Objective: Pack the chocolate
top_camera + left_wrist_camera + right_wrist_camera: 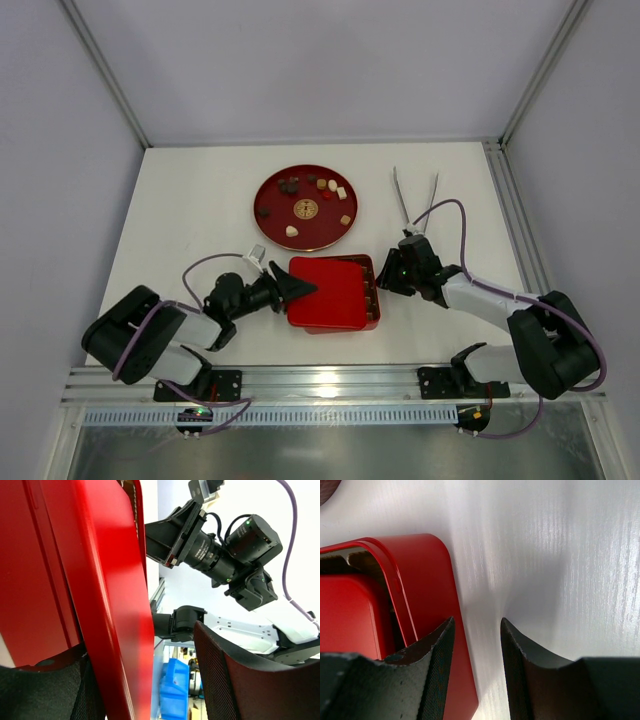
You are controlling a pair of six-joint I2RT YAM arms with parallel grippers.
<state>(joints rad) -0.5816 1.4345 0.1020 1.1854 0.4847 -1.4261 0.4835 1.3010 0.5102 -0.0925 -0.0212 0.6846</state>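
Observation:
The chocolate point(318, 185), several dark, tan and cream pieces, lies on a round red plate point(270, 228) at the table's back. In front of it stands the square red box point(373, 292), mostly covered by its flat red lid point(330, 290). My left gripper point(296, 288) is at the lid's left edge. In the left wrist view the lid point(100, 580) stands between the fingers of that gripper point(142, 645), with a clear gap to the right finger point(250, 690), so it is open. My right gripper point(477, 622) is open beside the box's point(435, 580) right wall, holding nothing.
Metal tongs point(415, 195) lie on the white table to the right of the plate. The right arm's wrist camera point(220, 550) shows close beyond the lid in the left wrist view. A metal frame rail point(510, 220) borders the table's right side.

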